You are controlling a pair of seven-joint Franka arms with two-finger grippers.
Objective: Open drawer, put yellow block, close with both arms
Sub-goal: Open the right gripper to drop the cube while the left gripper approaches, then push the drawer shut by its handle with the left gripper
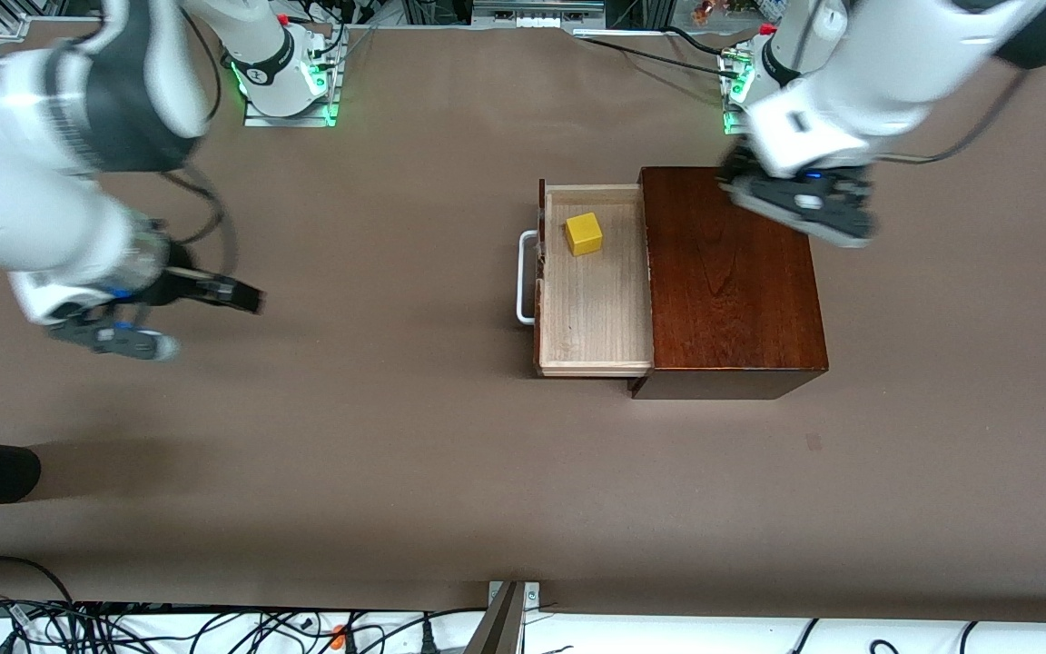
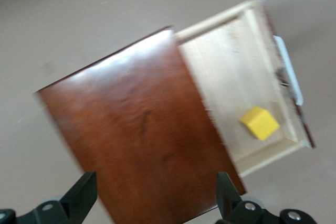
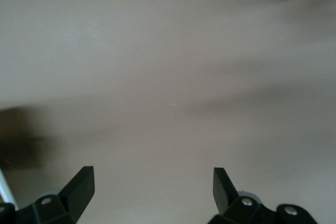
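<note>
Left gripper (image 2: 153,198) fingers spread wide, empty, over the wooden box (image 1: 730,277) at upper right of the front view; right gripper (image 3: 152,190) fingers also apart, over bare table (image 1: 378,436) at left. The yellow block (image 1: 584,233), a small bright cube, sits in the open drawer (image 1: 591,309). To close: press the white handle (image 1: 525,277) squarely while bracing the box

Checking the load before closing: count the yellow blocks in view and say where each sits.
1. The small bright yellow cube lies in the open pale wood drawer tray, toward its end farther from the front camera. The drawer's part inside the reddish-brown wooden box is hidden.
</note>
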